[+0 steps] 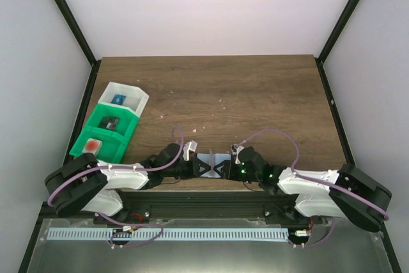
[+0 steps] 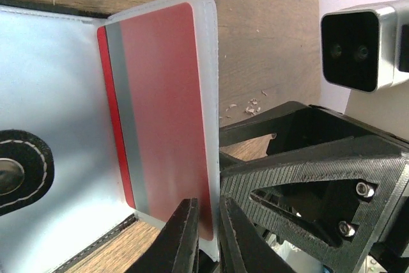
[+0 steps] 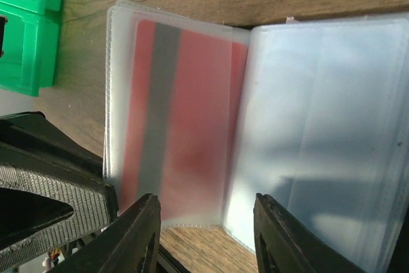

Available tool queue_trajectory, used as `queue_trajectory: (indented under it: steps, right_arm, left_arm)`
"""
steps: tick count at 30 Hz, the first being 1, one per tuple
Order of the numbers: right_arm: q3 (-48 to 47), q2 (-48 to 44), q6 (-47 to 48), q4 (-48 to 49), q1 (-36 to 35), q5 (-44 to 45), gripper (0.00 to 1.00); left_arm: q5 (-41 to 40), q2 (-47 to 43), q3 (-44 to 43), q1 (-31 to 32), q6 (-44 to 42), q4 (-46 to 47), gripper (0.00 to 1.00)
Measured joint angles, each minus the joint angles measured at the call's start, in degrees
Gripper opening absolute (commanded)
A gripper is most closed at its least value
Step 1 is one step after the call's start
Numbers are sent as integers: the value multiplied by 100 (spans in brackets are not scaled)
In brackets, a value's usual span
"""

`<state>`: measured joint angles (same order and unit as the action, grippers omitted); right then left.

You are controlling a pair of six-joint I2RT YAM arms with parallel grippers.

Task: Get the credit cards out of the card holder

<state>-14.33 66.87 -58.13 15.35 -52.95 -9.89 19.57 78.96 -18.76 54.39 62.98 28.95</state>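
The card holder (image 1: 211,163) lies open at the table's near edge between my two grippers. In the left wrist view its pale inner panel (image 2: 51,81) lies flat, its clear sleeves stand up, and a red credit card (image 2: 163,107) with a grey stripe sits in one sleeve. My left gripper (image 2: 209,222) is shut on the lower corner of that sleeve and card. In the right wrist view the red card (image 3: 185,119) shows through the frosted sleeve. My right gripper (image 3: 204,228) is open and empty, its fingers on either side of the sleeves' fold. Other cards cannot be made out.
A white bin (image 1: 124,99) and green bins (image 1: 108,133) holding small items stand at the left. The green bin also shows in the right wrist view (image 3: 29,23). The holder's black snap strap (image 2: 19,171) lies on the inner panel. The right arm's finger (image 2: 307,177) is close beside my left fingers.
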Motion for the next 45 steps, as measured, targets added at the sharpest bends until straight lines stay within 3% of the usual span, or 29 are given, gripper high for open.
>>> queue_trajectory:
  steps: [6,19,27,36,45]
  right_arm:
    - [98,-4,-94,173,0,-101,50]
    - [98,-149,-92,136,0,-98,51]
    - [374,-496,457,184,-2,-210,51]
    - [474,-656,988,190,-267,-144,67]
    - [354,-295,1222,186,-643,330,71]
  left_arm:
    - [11,55,0,9,4,61,16]
    - [22,138,-42,28,7,105,18]
    - [22,142,-44,31,7,101,18]
    - [20,168,-70,33,52,98,20]
    - [17,216,-76,42,131,101,21]
